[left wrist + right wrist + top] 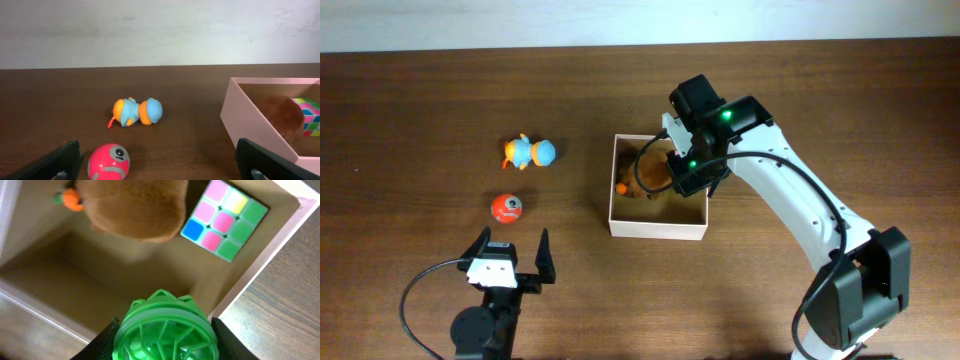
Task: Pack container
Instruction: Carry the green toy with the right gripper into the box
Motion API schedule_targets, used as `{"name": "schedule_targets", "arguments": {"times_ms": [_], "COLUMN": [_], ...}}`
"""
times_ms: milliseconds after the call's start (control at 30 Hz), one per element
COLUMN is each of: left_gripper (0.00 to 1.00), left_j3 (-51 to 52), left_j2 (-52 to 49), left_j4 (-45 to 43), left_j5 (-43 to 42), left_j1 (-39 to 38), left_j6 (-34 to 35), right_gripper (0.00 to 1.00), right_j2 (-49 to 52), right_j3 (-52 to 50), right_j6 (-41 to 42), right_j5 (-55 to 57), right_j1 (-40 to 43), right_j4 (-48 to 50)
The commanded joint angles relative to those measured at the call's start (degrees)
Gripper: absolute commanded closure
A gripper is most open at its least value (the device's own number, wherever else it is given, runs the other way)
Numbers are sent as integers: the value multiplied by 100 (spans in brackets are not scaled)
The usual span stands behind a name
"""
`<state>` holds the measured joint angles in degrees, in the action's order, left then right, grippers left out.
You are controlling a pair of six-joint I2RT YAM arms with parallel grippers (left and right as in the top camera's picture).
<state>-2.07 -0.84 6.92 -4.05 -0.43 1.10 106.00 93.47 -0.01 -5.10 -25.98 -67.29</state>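
My left end effector [510,250] is raised at the near left of the tabletop [410,110], fingers spread as wide as they go and holding nothing. In its own wrist view the two dark fingertips [55,162] frame the bottom corners. Just ahead of that opening lies a red ball [506,207] with a grey marking, close to the left finger but not touching it. Farther back, well apart from the ball, a blue-and-orange toy figure [529,152] lies on its side on the bare wood.

To the right of both toys stands the container [655,230], near the middle of the tabletop, upright and open-topped, with white walls and a tan inside. A brown plush toy [642,172] with a small orange bit at its left fills the container's far left part. Beside it, in the far right corner, a colour cube [225,220] lies flat against the walls; from overhead my arm hides it.

My right end effector [688,165] hangs over the right part of the container, partly closed, pinching a green lattice ball [165,330] between its dark fingers [227,340]. The ball is inside the walls' outline, near the right-hand wall, over open tan floor, with the plush and the cube beyond it. Whether it touches the floor I cannot tell.
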Motion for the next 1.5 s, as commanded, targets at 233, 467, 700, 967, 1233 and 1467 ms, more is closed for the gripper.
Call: {"name": "schedule_targets", "arguments": {"times_ms": [233, 467, 700, 967, 1233, 1467], "left_gripper": [1, 1, 1, 1, 1, 1], "left_j3": [35, 35, 35, 35, 35, 35], "left_j2": [50, 50, 50, 50, 50, 50], "left_j4": [2, 0, 0, 0, 0, 0], "left_j5": [42, 44, 42, 42, 42, 42], "left_j1": [-17, -17, -17, -17, -17, -17], "left_j6": [-90, -90, -90, -90, -90, -90], "right_gripper": [60, 60, 59, 59, 27, 29], "right_j2": [-63, -61, -61, -61, -61, -63], "right_j3": [-752, -994, -1207, -1296, -1296, -1290], "right_j6": [205, 205, 225, 225, 223, 175], "right_j5": [278, 278, 275, 278, 264, -199], "right_j1": [-37, -37, -37, -37, -37, -39], "right_j4": [638, 962, 1158, 1233, 1327, 1416]}}
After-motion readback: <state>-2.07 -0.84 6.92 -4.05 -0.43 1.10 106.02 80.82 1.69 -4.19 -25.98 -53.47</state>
